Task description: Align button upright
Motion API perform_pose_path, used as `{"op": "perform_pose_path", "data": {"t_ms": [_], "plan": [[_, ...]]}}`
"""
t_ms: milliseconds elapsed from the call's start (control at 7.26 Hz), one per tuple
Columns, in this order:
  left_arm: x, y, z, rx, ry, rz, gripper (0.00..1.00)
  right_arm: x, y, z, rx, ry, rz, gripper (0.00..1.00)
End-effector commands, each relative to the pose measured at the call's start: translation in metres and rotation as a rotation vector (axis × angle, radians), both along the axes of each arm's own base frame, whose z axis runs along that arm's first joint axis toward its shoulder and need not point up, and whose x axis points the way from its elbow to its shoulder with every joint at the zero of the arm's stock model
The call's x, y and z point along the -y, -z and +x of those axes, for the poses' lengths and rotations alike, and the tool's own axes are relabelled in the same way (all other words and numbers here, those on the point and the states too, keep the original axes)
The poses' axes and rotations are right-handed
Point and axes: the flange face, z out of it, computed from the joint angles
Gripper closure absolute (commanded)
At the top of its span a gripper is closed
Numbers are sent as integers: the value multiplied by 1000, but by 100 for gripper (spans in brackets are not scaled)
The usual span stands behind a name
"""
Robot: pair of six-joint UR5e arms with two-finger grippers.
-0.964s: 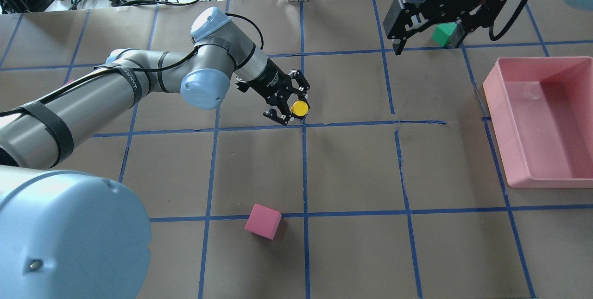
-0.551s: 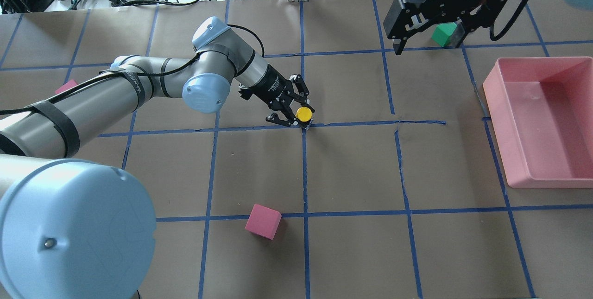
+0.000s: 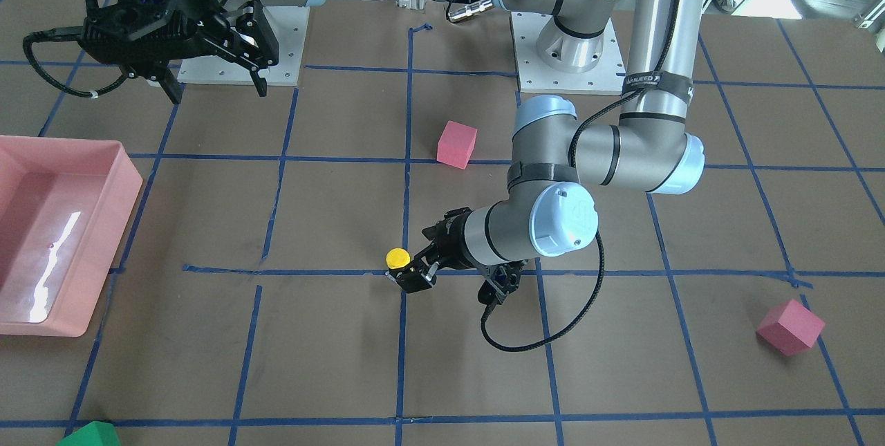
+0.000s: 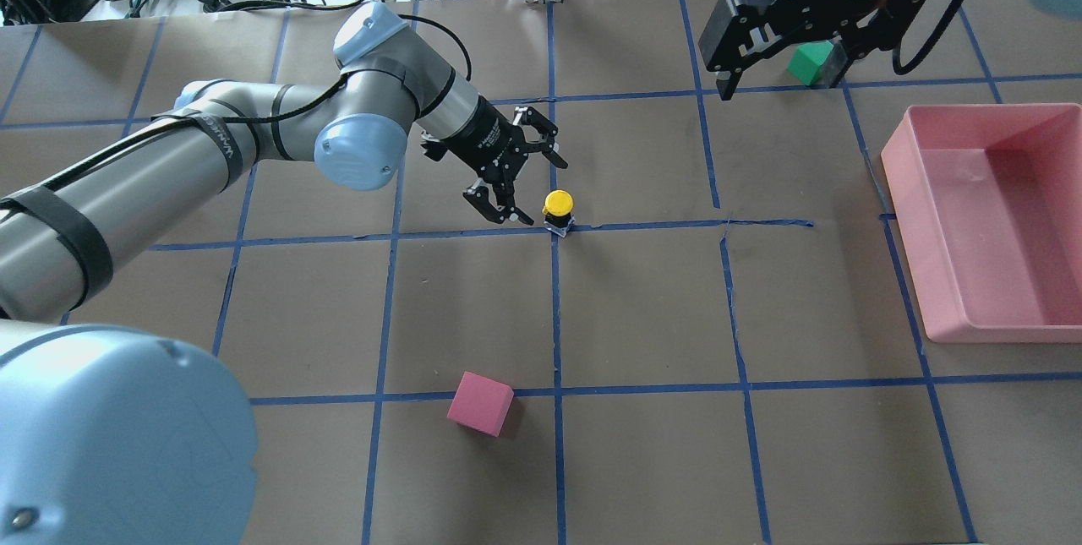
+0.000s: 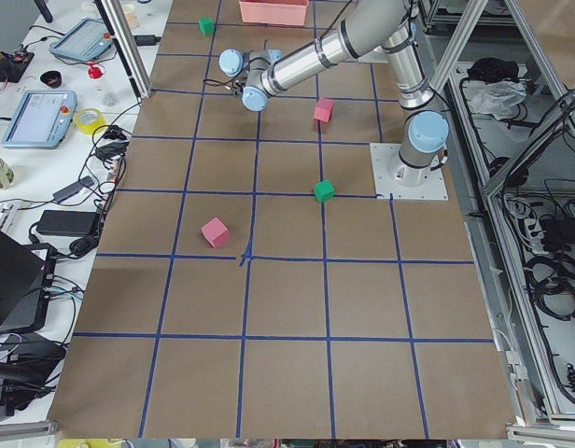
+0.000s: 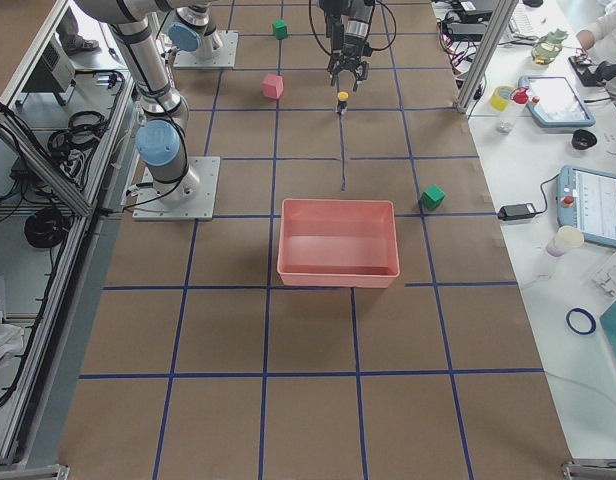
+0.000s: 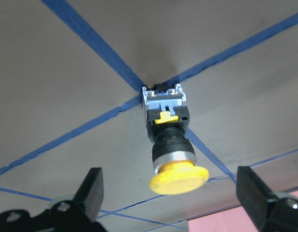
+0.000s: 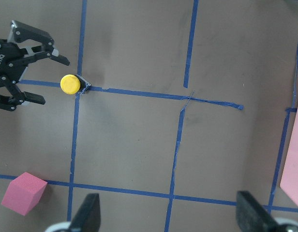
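Note:
The button [image 4: 558, 211], with a yellow cap on a black-and-grey body, stands upright and alone on a crossing of blue tape lines. It also shows in the front view [image 3: 397, 257], the left wrist view [image 7: 171, 145] and the right wrist view [image 8: 70, 83]. My left gripper [image 4: 539, 190] is open and empty, just left of the button and apart from it; one fingertip [image 7: 93, 186] shows on each side below the cap. My right gripper [image 4: 782, 55] is open and empty, high over the far right of the table.
A pink tray [image 4: 900, 182] sits at the right edge. A pink foam cube [image 4: 480, 403] lies near the front centre and another [image 3: 790, 326] far to my left. A green cube [image 4: 810, 62] lies beneath the right gripper. Cables and boxes line the far edge.
My left gripper has let go of the button, opened wide and risen a little. The button now stands free on the tape crossing. The right arm has not moved.

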Motion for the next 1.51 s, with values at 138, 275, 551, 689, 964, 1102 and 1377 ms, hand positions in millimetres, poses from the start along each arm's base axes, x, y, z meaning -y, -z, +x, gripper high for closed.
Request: {"op": "perform_pose_path", "data": {"t_ms": [138,275,551,689,964,1102,1377], "plan": [[-28,-129,14,69,124,-119,0,0,0,0,0,1,1,0],[-49,-172,18,99,156,-189,0,0,0,0,0,1,1,0],[-100,-233,31,160,304,-292,0,0,0,-1,-2,2,1,0],[-123,-258,41,208,445,-349,0,0,0,0,-2,1,1,0],[-139,-270,60,303,760,-472,0,0,-1,1,2,2,-6,0],[-136,-276,75,400,861,-493,0,0,-2,0,2,5,-12,0],[-114,-287,120,494,1052,-554,0,0,-3,1,3,5,-13,0]]}}
